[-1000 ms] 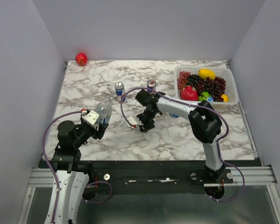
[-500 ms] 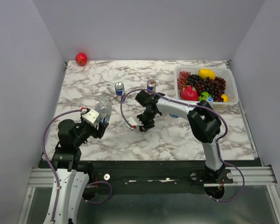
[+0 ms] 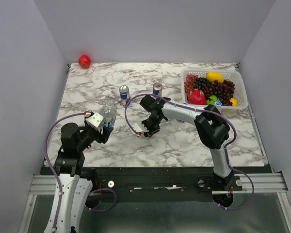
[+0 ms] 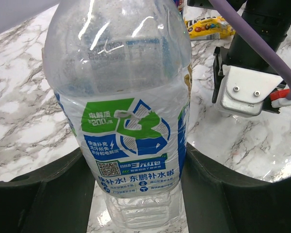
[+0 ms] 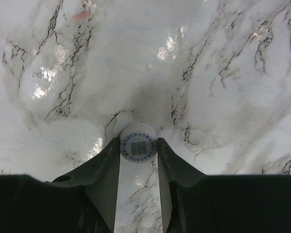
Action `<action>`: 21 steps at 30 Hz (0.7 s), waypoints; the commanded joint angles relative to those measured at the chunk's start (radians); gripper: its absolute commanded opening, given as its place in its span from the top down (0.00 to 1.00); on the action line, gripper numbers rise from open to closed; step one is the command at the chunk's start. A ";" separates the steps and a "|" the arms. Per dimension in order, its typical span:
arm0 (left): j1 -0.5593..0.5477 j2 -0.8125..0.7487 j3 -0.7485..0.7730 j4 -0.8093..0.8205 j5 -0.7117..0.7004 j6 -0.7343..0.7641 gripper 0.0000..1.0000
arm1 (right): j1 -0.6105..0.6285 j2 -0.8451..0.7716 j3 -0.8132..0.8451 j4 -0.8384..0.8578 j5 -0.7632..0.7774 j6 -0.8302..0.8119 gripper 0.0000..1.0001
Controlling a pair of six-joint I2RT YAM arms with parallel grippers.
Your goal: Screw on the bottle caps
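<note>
A clear bottle (image 4: 123, 97) with a blue, green and white label is held up above the marble, its neck out of the left wrist view. My left gripper (image 4: 136, 194) is shut on its lower body, one finger on each side. From above, the bottle (image 3: 107, 114) rises at the left and shows no cap. My right gripper (image 5: 138, 143) points down at the table, its fingertips (image 5: 112, 148) pressed against both sides of a small white bottle cap (image 5: 138, 141) with blue print, which lies flat. In the top view my right gripper (image 3: 146, 130) hides that cap.
Two drink cans (image 3: 124, 92) (image 3: 157, 89) stand behind the right arm. A white basket (image 3: 240, 80) of fruit sits at the back right. A red apple (image 3: 84, 61) lies in the back left corner, and a yellow candy packet (image 4: 208, 26) lies beyond the bottle.
My right gripper's jaws have narrowed until they meet the white cap, and the arm has shifted slightly down. The left arm and its bottle have not moved.
</note>
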 commanded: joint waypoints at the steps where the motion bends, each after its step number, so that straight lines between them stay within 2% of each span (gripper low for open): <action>1: 0.008 0.020 0.009 0.014 0.042 0.045 1.00 | 0.021 0.019 -0.037 -0.011 -0.033 -0.032 0.69; 4: 0.008 0.021 0.012 -0.020 0.055 0.118 1.00 | 0.019 -0.033 -0.077 -0.013 -0.036 -0.032 0.73; 8: 0.008 0.055 0.029 0.008 0.038 0.168 1.00 | -0.007 -0.203 -0.117 -0.051 -0.068 -0.014 0.77; 11: 0.008 0.107 0.035 0.083 0.154 0.221 1.00 | -0.028 -0.321 -0.019 -0.158 -0.112 0.077 0.76; 12: 0.007 0.116 0.020 0.111 0.243 0.235 1.00 | -0.033 -0.362 0.068 -0.208 -0.128 0.115 0.76; 13: 0.007 0.122 0.002 0.141 0.280 0.250 1.00 | -0.033 -0.373 0.129 -0.223 -0.129 0.226 0.76; 15: 0.007 0.129 -0.070 0.285 0.350 0.241 1.00 | -0.036 -0.384 0.266 -0.290 -0.143 0.354 0.76; 16: 0.007 0.129 -0.106 0.349 0.437 0.234 1.00 | -0.040 -0.380 0.427 -0.330 -0.148 0.434 0.76; 17: 0.005 0.121 -0.147 0.431 0.481 0.225 1.00 | -0.043 -0.375 0.497 -0.371 -0.149 0.463 0.76; 18: 0.002 0.118 -0.246 0.646 0.515 0.159 1.00 | -0.050 -0.373 0.575 -0.454 -0.151 0.485 0.76; 19: -0.007 0.118 -0.300 0.793 0.524 0.095 1.00 | -0.053 -0.386 0.667 -0.489 -0.151 0.517 0.76; 20: -0.046 0.138 -0.346 1.055 0.517 0.026 1.00 | -0.056 -0.396 0.696 -0.516 -0.149 0.532 0.76; 21: -0.074 0.157 -0.394 1.123 0.503 -0.027 1.00 | -0.056 -0.418 0.707 -0.542 -0.145 0.542 0.76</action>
